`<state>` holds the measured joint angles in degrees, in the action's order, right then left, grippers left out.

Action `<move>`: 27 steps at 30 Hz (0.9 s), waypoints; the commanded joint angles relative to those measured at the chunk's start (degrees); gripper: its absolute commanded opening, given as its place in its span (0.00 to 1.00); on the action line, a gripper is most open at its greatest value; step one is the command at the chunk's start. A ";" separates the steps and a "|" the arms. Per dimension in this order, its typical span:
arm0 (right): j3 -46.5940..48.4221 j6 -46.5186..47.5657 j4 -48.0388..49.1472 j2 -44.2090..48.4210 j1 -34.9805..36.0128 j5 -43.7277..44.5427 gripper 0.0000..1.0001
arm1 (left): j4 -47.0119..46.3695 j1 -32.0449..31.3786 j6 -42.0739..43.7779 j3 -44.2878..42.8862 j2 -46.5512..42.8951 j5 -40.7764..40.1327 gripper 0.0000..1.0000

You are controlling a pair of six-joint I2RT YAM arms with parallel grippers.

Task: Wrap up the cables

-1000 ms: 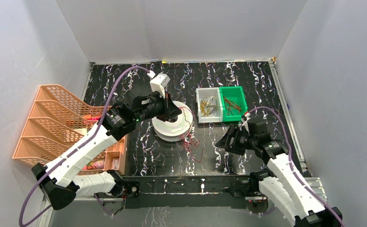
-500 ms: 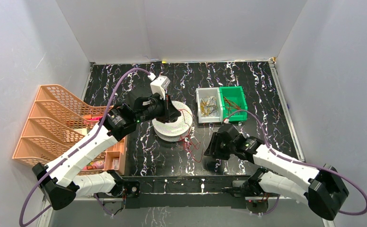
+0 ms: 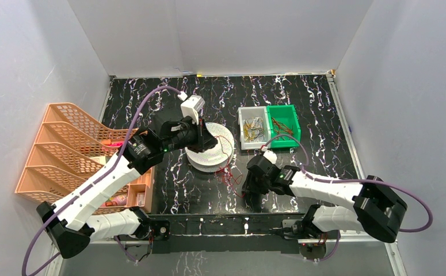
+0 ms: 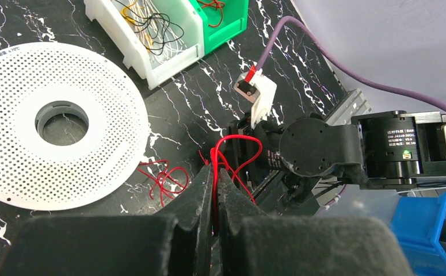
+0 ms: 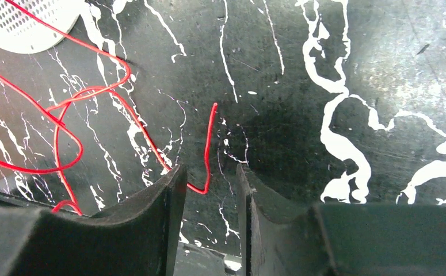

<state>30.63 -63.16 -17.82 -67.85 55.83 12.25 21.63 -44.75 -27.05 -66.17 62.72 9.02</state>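
– Clutter around the work: what do we see?

– On the counter (image 3: 324, 109) we see a white perforated disc (image 3: 214, 154) near the middle. A white bin (image 3: 241, 123) and a green bin (image 3: 294, 123) stand side by side to its right, and an orange rack (image 3: 65, 144) stands against the left wall. From overhead, the left arm hides the disc's left part.

– And the cables?

– The cables (image 3: 232, 175) lie as a loose red tangle on the counter, just off the disc's near-right edge, between the two arms.

– What do the wrist views add?

– The left wrist view shows the left end effector (image 4: 214, 172) clamped tight on a red strand that loops up beyond its tips. Overhead we cannot make that out. The right wrist view shows the right end effector (image 5: 209, 175) low over the counter, its fingers a narrow gap apart. A loose red wire end lies at the mouth of the gap.

– And against a second ago?

– The right arm has dropped lower and moved a little closer to the tangle. The left arm has barely shifted.
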 commanded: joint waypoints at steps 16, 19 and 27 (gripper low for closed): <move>3.03 -3.42 3.67 -5.41 3.23 8.00 0.26 | 1.40 -0.16 0.59 1.81 -3.72 0.82 0.00; 3.17 -3.41 3.89 -5.58 3.23 8.28 0.19 | 1.43 -0.16 0.51 2.20 -3.98 0.83 0.00; 6.25 -1.98 -2.81 0.11 3.23 12.92 0.00 | 1.46 -0.16 -2.22 4.26 -5.43 3.34 0.00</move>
<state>32.56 -65.73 -16.27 -72.55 58.70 19.84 23.07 -44.75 -27.33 -63.00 59.57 9.47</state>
